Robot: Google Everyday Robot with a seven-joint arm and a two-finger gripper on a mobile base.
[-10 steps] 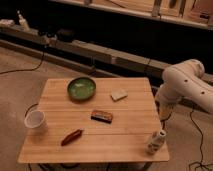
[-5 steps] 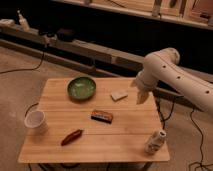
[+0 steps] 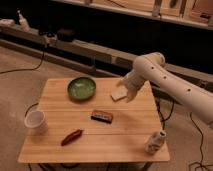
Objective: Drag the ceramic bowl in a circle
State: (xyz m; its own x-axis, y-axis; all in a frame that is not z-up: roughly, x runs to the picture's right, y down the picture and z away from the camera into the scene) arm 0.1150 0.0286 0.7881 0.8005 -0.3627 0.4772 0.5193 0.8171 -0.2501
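Note:
The ceramic bowl (image 3: 81,88) is round and shallow, glossy green inside with a darker rim. It rests on the far left part of the wooden table (image 3: 130,125). My white arm reaches in from the right. Its gripper (image 3: 128,93) hangs open over the table's far right part, right beside a pale flat piece (image 3: 117,94), with nothing in it. Roughly a bowl's width of tabletop separates the gripper from the bowl.
A white cup (image 3: 35,120) stands near the left edge. A brown bar (image 3: 102,116) lies mid-table, a red pepper-like thing (image 3: 72,136) sits near the front, and a small white bottle (image 3: 154,141) stands at the front right corner. Cables run across the floor.
The arm has swung from beyond the table's right edge leftward over the table, toward the bowl. Bowl and other things have stayed in place.

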